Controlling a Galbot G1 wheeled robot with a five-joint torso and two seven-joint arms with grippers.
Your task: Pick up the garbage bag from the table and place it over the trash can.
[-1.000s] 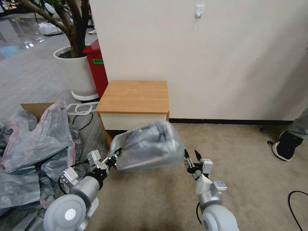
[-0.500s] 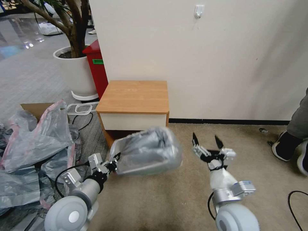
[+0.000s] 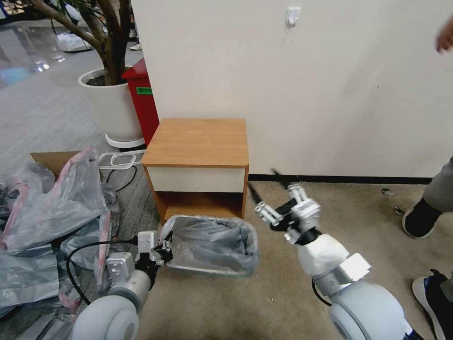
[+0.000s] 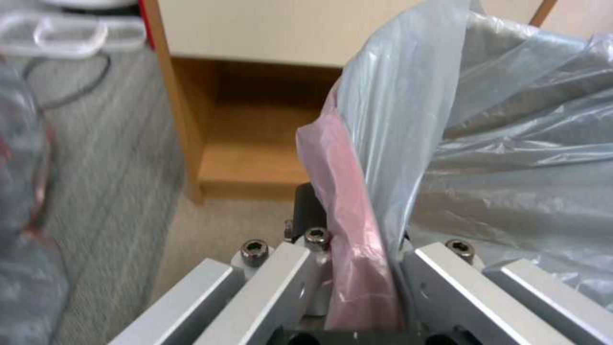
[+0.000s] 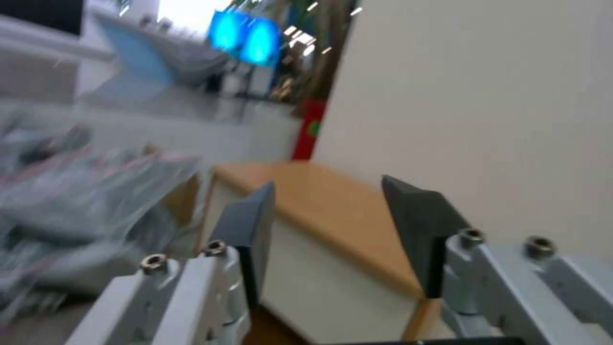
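Your left gripper (image 3: pixel 166 249) is pinching the pink rim of the garbage bag (image 3: pixel 212 241), which is lining the trash can (image 3: pixel 205 269) just before the table (image 3: pixel 198 141). Your right gripper (image 3: pixel 269 191), spread and empty, is hanging beside the table's front; be seating the rim evenly before letting go.

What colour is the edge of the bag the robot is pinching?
Pink, on the garbage bag; clearest in the left wrist view.

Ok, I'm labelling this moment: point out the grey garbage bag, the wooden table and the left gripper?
grey translucent plastic garbage bag (image 3: pixel 212 238), head view, crinkled inside.
small orange-brown wooden table (image 3: pixel 200 141), head view, bare top.
left gripper (image 3: pixel 165 249), head view, between fingers at bag's rim.
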